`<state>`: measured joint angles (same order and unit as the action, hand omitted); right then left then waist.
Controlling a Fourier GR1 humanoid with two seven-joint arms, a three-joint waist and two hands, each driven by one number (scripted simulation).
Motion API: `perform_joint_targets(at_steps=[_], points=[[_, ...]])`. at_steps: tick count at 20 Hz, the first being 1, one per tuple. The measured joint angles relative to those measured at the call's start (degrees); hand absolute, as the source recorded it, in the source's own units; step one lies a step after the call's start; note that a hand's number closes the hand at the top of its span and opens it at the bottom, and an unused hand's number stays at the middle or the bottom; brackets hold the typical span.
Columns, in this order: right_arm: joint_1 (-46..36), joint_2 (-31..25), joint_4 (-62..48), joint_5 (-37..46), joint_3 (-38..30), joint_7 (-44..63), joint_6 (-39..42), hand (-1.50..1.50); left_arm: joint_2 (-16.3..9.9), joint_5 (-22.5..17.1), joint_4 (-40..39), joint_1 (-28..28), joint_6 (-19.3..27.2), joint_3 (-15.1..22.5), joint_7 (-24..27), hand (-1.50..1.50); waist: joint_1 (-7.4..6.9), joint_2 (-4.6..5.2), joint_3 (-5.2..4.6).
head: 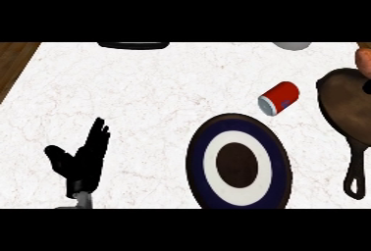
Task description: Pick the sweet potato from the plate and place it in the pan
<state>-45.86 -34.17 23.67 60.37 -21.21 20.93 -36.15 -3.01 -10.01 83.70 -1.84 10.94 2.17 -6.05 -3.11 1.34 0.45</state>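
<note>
The sweet potato (pixel 364 60) showed only as an orange-brown sliver at the far right edge, above the far end of the pan (pixel 346 105); whether it hung over the pan or touched it could not be told, as most of it was cut off by the frame. The plate (pixel 273 147), near and to the left of the pan, lay bare, so the pick looked done and the placing step seemed to be in hand. The right hand showed only as a black fingertip at the right edge, so little can be said of its fingers. The next move would likely call for lowering the sweet potato onto the pan's dark floor, clear of the long handle pointing near. A red can (pixel 279 98) lay on its side between plate and pan. Far to the left, the left hand (pixel 83 159) rested with fingers straight and up, holding nothing.
</note>
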Motion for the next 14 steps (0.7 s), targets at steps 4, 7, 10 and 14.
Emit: perform_joint_targets(at_steps=[4, 7, 10, 14], points=[[-0.41, -2.31, -5.98, -2.08, -2.1, -2.87, 4.75, -1.5, 0.1, 0.02, 0.0, 0.33, -0.06, 0.08, -0.18, 0.0, -0.57, 0.25, 0.1], [-0.16, -3.53, -8.24, -3.43, -3.57, -6.55, 4.75, -1.5, 0.39, 0.38, 0.24, 0.44, 0.04, 0.62, -0.34, 0.0, -0.92, 0.42, 0.18], [0.05, -3.32, -8.65, -5.75, -5.75, -10.94, 2.67, -1.5, -0.05, -0.3, 0.17, 0.69, -0.64, 0.27, -1.22, 0.0, -0.99, 0.5, 0.25], [-0.98, -2.47, -6.99, -12.89, -11.57, -19.28, 2.73, -1.5, -0.1, -0.57, 0.21, 0.34, -0.51, -0.2, -1.29, 0.0, -0.46, 0.25, 0.37]])
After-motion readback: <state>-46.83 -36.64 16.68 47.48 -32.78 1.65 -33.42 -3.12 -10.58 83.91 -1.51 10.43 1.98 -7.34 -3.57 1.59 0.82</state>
